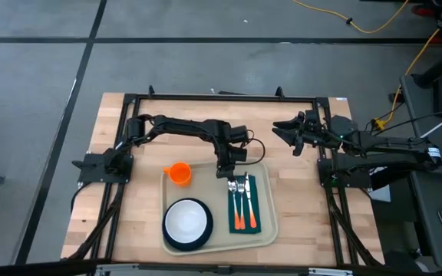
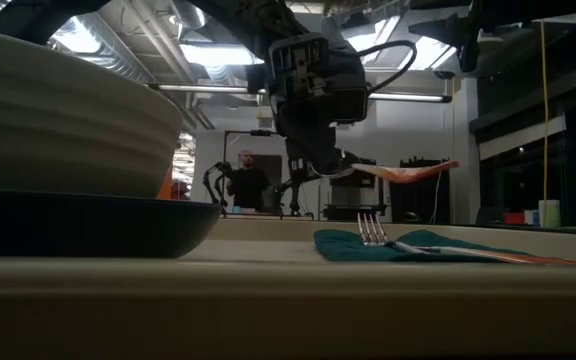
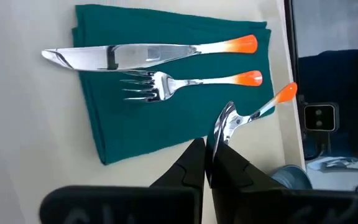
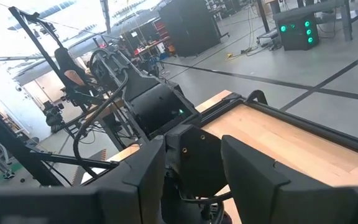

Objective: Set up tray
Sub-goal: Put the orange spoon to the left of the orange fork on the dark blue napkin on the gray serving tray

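On the tray [image 1: 265, 230], in the middle of the table [image 1: 129, 222], knife and fork already lie on the napkin [image 3: 166, 93]. Our left fingers [image 3: 207, 165] pinch the spoon [image 3: 253, 115], not yet placed. Our right fingers [image 1: 291, 132] wait open beside the tray.

A robotics lab: concrete floor [image 1: 206, 61], yellow cable [image 1: 374, 27], equipment racks [image 4: 188, 25] and a person [image 2: 249, 178] standing among machines.

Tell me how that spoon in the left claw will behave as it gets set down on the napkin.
The spoon, pinched at its shiny bowl by the left claw, probably stays stiff, since it juts out straight. Its polished metal looks slippery, so it may pivot in the grip. Lowered onto the napkin, it should lie flat rather than roll, like the fork there.
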{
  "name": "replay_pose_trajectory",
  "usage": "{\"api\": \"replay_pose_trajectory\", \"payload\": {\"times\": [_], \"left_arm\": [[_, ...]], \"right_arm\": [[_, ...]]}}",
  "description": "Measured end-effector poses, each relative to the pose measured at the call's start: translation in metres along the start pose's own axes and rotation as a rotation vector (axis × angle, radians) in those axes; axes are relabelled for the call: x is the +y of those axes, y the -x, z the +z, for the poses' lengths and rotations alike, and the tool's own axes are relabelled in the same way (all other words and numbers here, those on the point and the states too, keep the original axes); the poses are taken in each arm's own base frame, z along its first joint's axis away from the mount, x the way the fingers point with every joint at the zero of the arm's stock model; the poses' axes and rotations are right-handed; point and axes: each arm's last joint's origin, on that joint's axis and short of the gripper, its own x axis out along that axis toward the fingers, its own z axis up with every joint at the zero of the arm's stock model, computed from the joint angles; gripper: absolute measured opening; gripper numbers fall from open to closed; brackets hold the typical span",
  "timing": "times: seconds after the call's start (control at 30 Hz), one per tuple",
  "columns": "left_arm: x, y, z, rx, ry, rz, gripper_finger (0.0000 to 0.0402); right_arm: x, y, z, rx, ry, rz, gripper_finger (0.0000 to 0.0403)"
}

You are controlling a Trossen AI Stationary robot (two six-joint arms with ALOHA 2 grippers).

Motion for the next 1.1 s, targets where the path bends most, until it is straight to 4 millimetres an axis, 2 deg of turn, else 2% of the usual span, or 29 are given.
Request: {"api": "replay_pose_trajectory", "payload": {"times": [0.3, 0.73, 1.1], "left_arm": [[0.020, -0.023, -0.004, 0.032, 0.044, -0.010, 0.0002], [0.020, -0.042, -0.005, 0.055, 0.033, -0.020, 0.0002], [0.026, -0.042, -0.004, 0.041, 0.041, -0.017, 0.0002]], "right_arm": [[0.000, 0.000, 0.000, -0.001, -0.003, 0.000, 0.0163], [0.000, 0.000, 0.000, -0.001, -0.004, 0.001, 0.0163], [0.000, 0.000, 0.000, -0.001, -0.004, 0.001, 0.0163]]}}
